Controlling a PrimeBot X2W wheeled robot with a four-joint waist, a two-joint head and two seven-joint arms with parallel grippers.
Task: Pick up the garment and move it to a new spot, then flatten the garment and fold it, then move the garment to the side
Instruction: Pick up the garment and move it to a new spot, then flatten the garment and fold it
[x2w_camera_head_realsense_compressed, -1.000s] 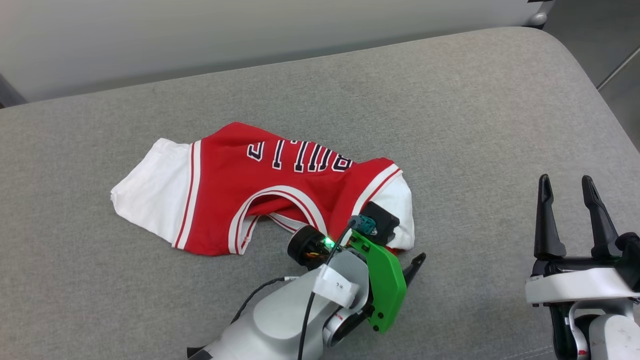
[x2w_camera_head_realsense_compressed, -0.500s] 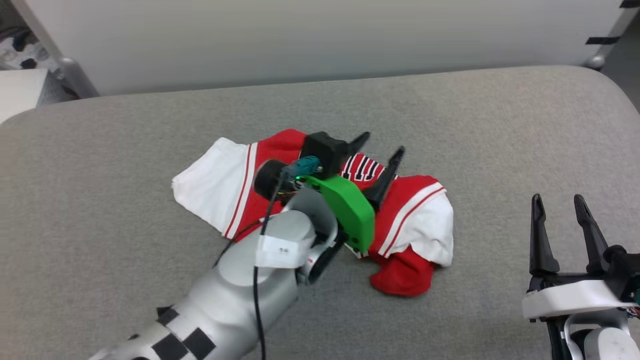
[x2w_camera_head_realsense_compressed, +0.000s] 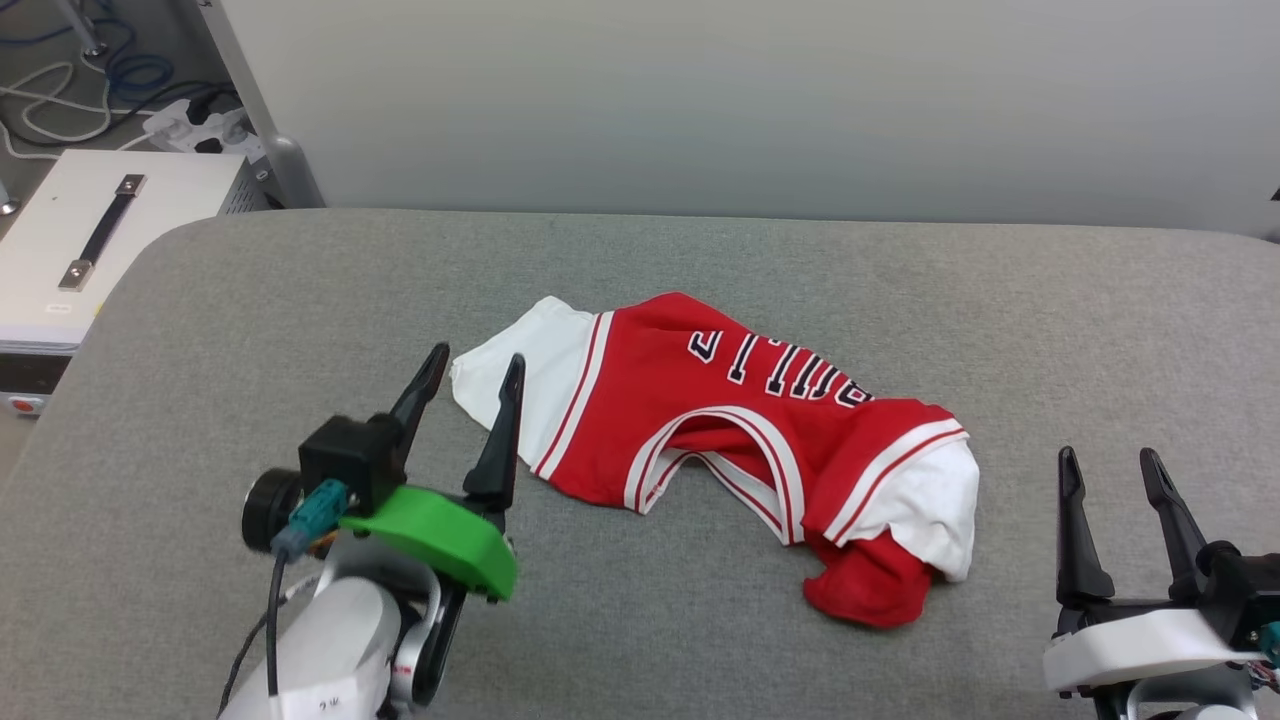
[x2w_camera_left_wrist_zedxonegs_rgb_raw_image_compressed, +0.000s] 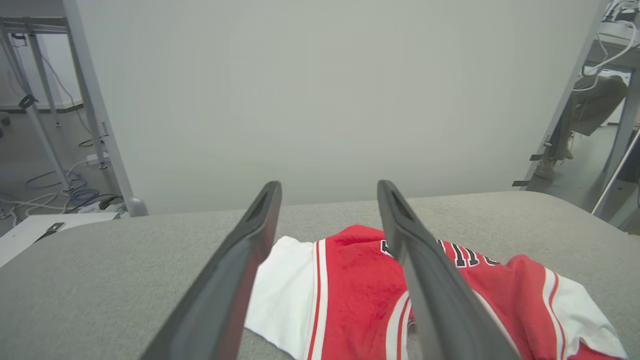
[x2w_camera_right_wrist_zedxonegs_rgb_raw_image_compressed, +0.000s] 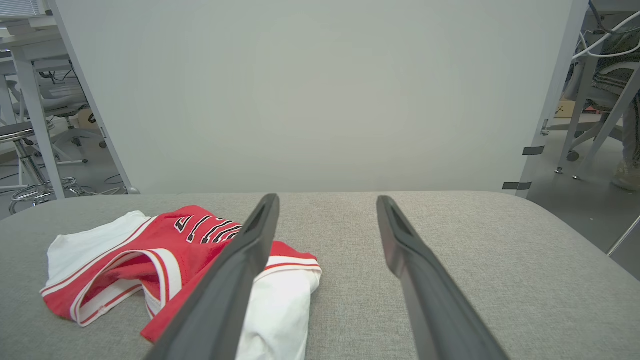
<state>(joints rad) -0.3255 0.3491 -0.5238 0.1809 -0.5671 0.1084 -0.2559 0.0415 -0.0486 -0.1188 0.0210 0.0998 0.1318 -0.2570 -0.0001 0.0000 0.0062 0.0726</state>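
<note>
**A:** Item one, the garment?

**B:** Red Bulls jersey T-shirt, white short sleeves, red-and-white striped trim. It lies crumpled about the middle of the grey fabric-covered table. The black lettering faces the far edge and the neck opening faces the near edge. A red fold is bunched under the right-hand sleeve. Nothing holds it.

**A:** Item two, left claw?

**B:** Left claw, green bracket behind it, jaws spread wide, nothing between them. It is toward the near left part of the table, with its fingertips just beside the shirt's left white sleeve. In the left wrist view that sleeve shows between the two fingers. Whether a finger touches the cloth, I cannot tell.

**A:** Item three, right claw?

**B:** Right claw, jaws also wide apart and empty, at the table's near right corner, apart from the shirt and pointing at the far edge.

**A:** Surroundings?

**B:** Pale wall panel behind the far edge; white box with a dark handle off the left edge.
</note>
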